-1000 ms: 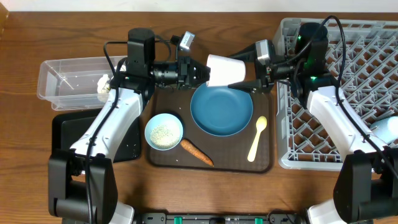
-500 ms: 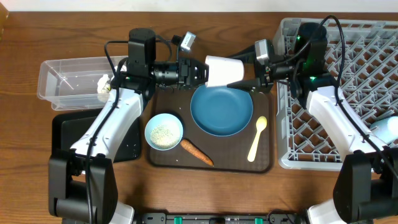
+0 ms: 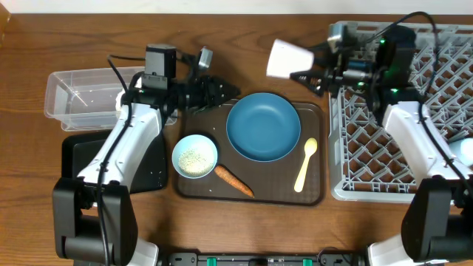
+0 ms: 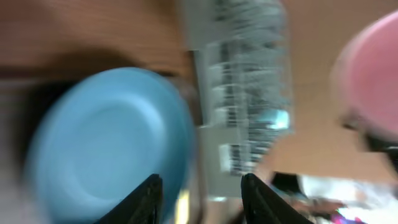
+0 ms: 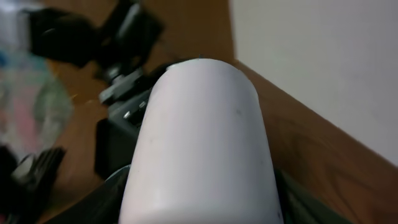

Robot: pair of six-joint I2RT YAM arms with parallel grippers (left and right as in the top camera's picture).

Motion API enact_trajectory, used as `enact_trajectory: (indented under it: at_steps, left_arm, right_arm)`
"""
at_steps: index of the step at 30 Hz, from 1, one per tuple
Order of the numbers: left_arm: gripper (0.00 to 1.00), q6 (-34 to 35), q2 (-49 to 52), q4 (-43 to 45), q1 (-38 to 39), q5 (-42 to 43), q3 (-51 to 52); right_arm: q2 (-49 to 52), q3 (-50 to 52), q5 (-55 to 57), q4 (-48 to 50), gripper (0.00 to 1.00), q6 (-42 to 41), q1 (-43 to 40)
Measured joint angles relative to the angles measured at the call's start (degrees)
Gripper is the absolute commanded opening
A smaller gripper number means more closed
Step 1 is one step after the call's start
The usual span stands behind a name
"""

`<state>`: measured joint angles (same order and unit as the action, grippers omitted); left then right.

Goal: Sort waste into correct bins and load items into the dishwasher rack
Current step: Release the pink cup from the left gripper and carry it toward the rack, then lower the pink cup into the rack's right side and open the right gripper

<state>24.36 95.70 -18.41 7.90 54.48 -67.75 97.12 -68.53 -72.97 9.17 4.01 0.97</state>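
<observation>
Nearest, the carrot [image 3: 234,181], the blue bowl [image 3: 176,157] of rice [image 3: 195,158], the spoon [image 3: 306,164] and the plate [image 3: 263,127] sit untouched on the tray [image 3: 314,196]. Beyond them, the handover's done! The left gripper [image 3: 230,92] has let go and backed off, fingers apart and empty. The right gripper [image 3: 304,71], clamped on the white cup [image 3: 284,59], has swung it toward the rack [image 3: 443,74]. Loading looks next.

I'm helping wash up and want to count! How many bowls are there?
1. One light blue bowl sits on the brown tray; the right gripper holds one white cup in the air. None seems hidden.
</observation>
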Motion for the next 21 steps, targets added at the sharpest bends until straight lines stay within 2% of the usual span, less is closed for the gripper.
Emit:
enact_trajectory:
  at_steps: [6, 11, 15, 21]
  left_arm:
    - [0.43, -6.80, -0.13, -9.44, -1.09, -12.15, -0.02]
    - [0.43, -10.43, -3.76, -14.01, -1.49, -22.10, -0.02]
    - [0.43, -11.87, -9.07, -14.73, -1.49, -27.23, -0.02]
    - [0.44, -12.66, -12.46, -14.80, -1.49, -29.90, -0.02]
  right_arm:
    - [0.00, 0.00, 3.67, -1.64, 0.01, -7.87, -6.34]
    - [0.00, 0.00, 8.44, -7.58, 0.01, -11.28, -12.09]
    - [0.00, 0.00, 13.99, -14.36, 0.01, -11.23, -14.91]
    - [-1.16, -0.02, 25.55, -25.77, 0.01, -7.37, -17.09]
